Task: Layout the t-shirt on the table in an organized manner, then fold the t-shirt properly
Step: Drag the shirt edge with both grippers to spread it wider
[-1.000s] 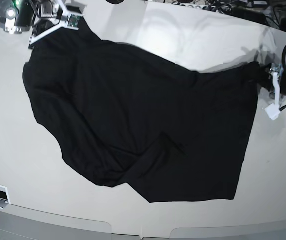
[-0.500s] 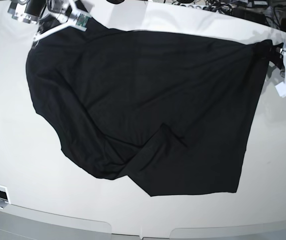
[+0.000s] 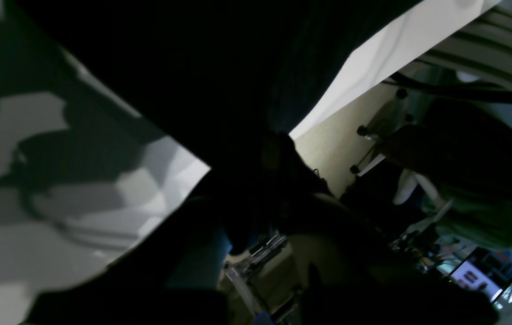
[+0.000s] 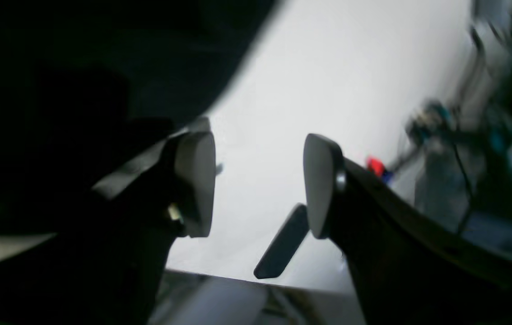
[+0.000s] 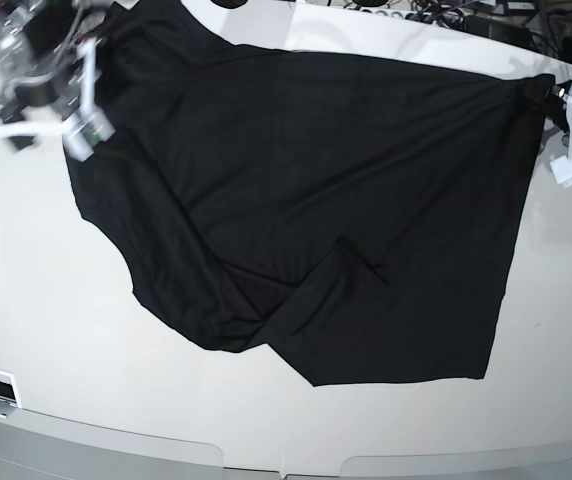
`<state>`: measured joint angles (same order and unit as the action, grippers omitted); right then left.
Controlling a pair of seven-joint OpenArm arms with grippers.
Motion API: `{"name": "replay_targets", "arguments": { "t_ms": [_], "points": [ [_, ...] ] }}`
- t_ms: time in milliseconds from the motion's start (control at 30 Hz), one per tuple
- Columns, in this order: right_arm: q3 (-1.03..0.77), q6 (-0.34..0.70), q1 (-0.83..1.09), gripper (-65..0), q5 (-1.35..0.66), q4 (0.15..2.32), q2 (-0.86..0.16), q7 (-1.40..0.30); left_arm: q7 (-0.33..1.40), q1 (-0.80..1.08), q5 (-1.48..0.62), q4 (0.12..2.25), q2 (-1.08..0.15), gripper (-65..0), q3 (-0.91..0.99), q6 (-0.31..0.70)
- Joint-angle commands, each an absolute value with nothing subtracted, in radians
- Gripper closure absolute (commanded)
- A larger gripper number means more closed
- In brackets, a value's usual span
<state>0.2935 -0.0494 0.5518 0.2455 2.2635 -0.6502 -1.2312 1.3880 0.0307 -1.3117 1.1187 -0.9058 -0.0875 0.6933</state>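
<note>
Your right gripper (image 4: 258,185) gapes empty, left gripper (image 5: 551,92) pinches the t-shirt (image 5: 306,200); expect limp, light cloth, so grip hem corners.

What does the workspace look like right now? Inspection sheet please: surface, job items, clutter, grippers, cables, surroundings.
Surface: white glossy table, bare around the shirt.
Job's things: black t-shirt spread wide, not flat; a flap is folded over near the front hem, wrinkles at lower left.
Clutter: nothing seen on the table.
Grippers: right gripper open, nothing between its pads, at the shirt's far corner; left gripper shut on the t-shirt at the opposite far corner.
Cables: tangle along the table's far edge.
Surroundings: office chair and monitor in the left wrist view, blurred.
</note>
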Motion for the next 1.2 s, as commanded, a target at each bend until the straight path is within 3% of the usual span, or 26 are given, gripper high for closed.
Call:
{"name": "replay_targets", "arguments": {
  "t_ms": [0, 400, 633, 900, 1167],
  "points": [
    [0.250, -0.056, 0.566, -33.3, 0.237, 2.280, -0.643, -1.224, 1.396, 0.020, -1.324, 1.126, -0.936, 0.0, -0.078, 0.698],
    [-0.096, 0.059, 0.635, -33.2, -0.111, 2.204, -0.394, -1.054, 1.387, 0.019, -1.347, 1.126, -0.931, 0.0, -0.078, 0.698],
    [-0.306, 0.237, 0.626, -33.2, -0.324, 2.037, -0.276, -0.978, 1.387, 0.019, -1.351, 1.126, -0.931, 0.0, -0.078, 0.698],
    [-0.507, 0.414, 0.544, -33.2, -0.536, 1.818, -0.218, -0.979, 1.387, 0.019, -1.370, 1.126, -0.931, 0.0, -0.078, 0.698],
    [-0.553, 0.584, 0.433, -33.2, -0.732, 1.496, -0.213, -1.018, 1.388, 0.019, -1.393, 1.126, -0.931, 0.0, -0.078, 0.698]
  ]
}}
